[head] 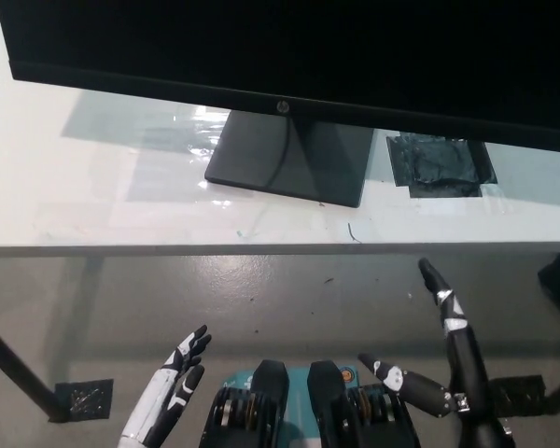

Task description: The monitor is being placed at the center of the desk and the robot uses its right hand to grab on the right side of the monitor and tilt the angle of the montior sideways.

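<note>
A black monitor (289, 56) fills the top of the head view, its screen dark, standing on a flat black base (289, 159) on the white desk (121, 215). The screen is turned slightly, its right end lower in the picture than its left. My black right hand (443, 359) is low at the bottom right, below the desk's front edge, its fingers together and thumb apart, and holding nothing. It is well apart from the monitor. My white left hand (173, 387) rests at the lower left, open and empty.
A black taped patch (441, 166) lies on the desk to the right of the base. The desk's front edge (261, 249) runs across the picture's middle. Below it is grey floor with a dark desk leg (14, 369) at the left.
</note>
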`<state>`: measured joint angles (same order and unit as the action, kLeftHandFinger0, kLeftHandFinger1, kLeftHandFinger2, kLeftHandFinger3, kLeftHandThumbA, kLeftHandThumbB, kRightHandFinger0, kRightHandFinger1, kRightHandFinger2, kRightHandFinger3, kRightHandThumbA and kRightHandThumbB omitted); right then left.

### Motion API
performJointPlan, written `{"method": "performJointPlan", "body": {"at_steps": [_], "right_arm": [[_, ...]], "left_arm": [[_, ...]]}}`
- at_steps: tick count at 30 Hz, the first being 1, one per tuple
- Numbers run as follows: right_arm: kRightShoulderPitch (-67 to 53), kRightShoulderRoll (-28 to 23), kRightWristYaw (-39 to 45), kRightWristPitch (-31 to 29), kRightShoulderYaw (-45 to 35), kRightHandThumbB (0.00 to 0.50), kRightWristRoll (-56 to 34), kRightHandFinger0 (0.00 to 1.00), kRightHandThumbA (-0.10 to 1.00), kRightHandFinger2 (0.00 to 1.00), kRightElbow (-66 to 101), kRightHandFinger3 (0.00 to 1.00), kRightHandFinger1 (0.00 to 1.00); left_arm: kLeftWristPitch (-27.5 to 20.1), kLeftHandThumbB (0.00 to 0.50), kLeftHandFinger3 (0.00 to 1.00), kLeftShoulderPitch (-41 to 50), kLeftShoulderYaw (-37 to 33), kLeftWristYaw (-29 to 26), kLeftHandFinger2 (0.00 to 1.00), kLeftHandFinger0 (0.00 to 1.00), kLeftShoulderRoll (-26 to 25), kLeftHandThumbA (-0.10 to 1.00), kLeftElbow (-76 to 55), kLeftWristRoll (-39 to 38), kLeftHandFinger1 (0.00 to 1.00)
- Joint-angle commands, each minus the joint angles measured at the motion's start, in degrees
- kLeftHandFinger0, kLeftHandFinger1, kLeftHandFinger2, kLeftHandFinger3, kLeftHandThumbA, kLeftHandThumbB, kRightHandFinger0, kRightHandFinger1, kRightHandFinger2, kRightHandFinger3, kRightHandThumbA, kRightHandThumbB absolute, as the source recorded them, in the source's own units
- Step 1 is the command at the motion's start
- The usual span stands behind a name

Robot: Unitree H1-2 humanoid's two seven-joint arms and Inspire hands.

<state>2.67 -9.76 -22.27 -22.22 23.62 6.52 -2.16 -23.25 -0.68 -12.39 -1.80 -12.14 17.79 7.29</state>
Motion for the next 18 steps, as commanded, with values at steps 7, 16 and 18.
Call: {"method": "performJointPlan", "body": {"at_steps": [7,16,18], "right_arm": [[4.4,2.7,15.9,2.9,-6.2,0.356,-42.8,1.0,1.0,1.0,10.7,1.0,1.0],[7.9,5.1,17.4,10.9,-10.6,0.368,-54.1,1.0,1.0,1.0,11.1,1.0,1.0],[10.2,6.7,17.8,15.3,-13.4,0.366,-61.2,1.0,1.0,1.0,9.8,1.0,1.0]], "left_arm": [[-3.7,0.347,1.0,-1.6,-0.8,-2.6,1.0,1.0,-1.5,1.0,-0.9,1.3,1.0],[-3.7,0.34,1.0,-1.4,-0.6,-2.2,1.0,1.0,-1.4,1.0,-1.4,1.0,1.0],[-3.7,0.338,1.0,-1.5,-0.4,-2.1,1.0,1.0,-1.2,1.0,-1.1,0.8,1.0]]}}
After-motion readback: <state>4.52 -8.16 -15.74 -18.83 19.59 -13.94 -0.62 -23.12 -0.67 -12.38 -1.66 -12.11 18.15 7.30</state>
